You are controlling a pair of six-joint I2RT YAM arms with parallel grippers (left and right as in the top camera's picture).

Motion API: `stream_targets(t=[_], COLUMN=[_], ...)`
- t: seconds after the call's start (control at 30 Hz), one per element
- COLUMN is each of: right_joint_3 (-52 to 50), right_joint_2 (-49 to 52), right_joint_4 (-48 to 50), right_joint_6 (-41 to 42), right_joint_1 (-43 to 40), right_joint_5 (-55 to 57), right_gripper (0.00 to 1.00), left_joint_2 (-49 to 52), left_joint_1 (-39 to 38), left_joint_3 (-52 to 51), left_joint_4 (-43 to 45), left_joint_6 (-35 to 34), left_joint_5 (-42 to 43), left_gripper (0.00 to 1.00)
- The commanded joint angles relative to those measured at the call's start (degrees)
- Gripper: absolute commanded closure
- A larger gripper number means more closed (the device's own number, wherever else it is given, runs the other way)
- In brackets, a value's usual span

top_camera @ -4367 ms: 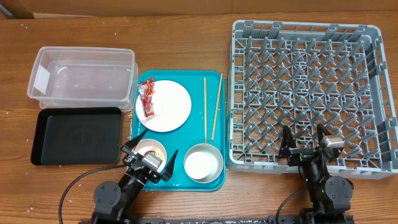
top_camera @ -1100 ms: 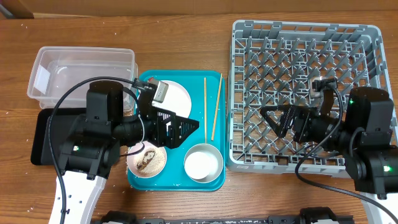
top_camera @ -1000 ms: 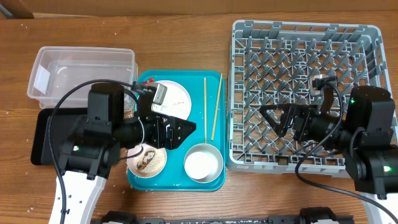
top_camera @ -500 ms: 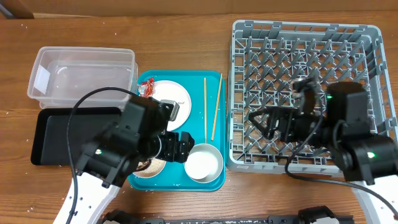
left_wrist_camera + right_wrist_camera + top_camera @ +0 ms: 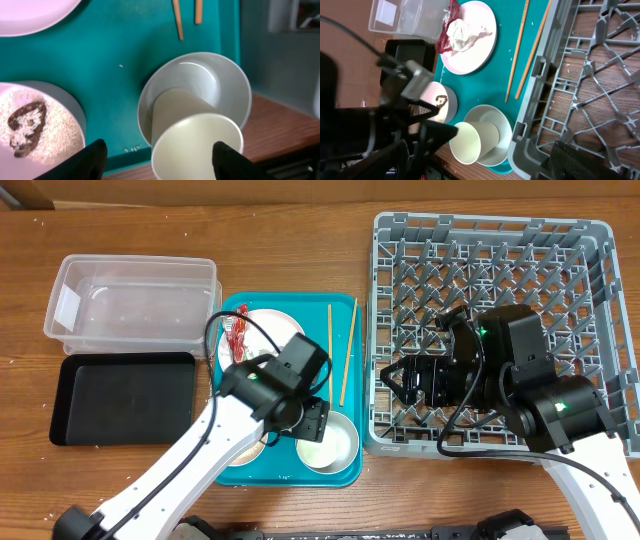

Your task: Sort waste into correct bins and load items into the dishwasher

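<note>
- The small white cup (image 5: 195,145) lies tipped on its side in the white bowl (image 5: 210,80), which sits at the near right corner of the teal tray (image 5: 125,75).
- The left gripper (image 5: 161,157) hangs over that corner with its fingers (image 5: 95,160) apart and the cup between them. The left one is clear of the cup (whether the right one touches I cannot tell).
- The pink bowl (image 5: 55,145) stands at the tray's near left corner, holding rice grains (image 5: 60,135) and a brown scrap (image 5: 25,122).
- The plate (image 5: 480,50) is on the tray's far left part, carrying a crumpled napkin (image 5: 462,35) and a red wrapper (image 5: 444,37).
- Two chopsticks (image 5: 330,355) lie lengthwise along the tray's right side.
- The clear tub (image 5: 130,310) and the black tray (image 5: 120,395) sit just left of the teal tray, the tub farther back.
- The grey rack (image 5: 500,260) stands just right of the tray.
- The right gripper (image 5: 398,383) hovers over the rack's tray-side edge, jaws wide and empty.
</note>
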Motion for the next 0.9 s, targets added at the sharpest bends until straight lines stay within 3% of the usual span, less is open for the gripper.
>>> stream_targets(t=[0.0, 0.2, 0.37, 0.73, 0.87], right_joint_3=[1.46, 1.49, 1.46, 1.49, 1.49], right_joint_2=[-0.24, -0.24, -0.24, -0.24, -0.24], right_joint_4=[0.46, 0.44, 0.22, 0.26, 1.62], right_joint_6=[0.22, 0.24, 0.22, 0.20, 0.20], right_joint_1=[0.28, 0.28, 0.28, 0.28, 0.28], right_joint_5=[0.72, 0.70, 0.72, 0.74, 0.70], right_gripper=[0.08, 0.08, 0.08, 0.08, 0.08], left_joint_2=[3.50, 8.13, 8.11, -0.13, -5.40], left_joint_1=[-0.70, -0.70, -0.68, 3.48, 12.28], left_joint_3=[-1.25, -1.36, -1.20, 7.76, 13.38], left_joint_4=[1.25, 5.57, 5.18, -2.86, -1.22], left_joint_6=[-2.19, -2.73, -2.71, -2.49, 0.09], left_joint_5=[-2.75, -0.44, 0.44, 2.21, 16.57], left_gripper=[0.36, 0.56, 0.94, 0.96, 0.96])
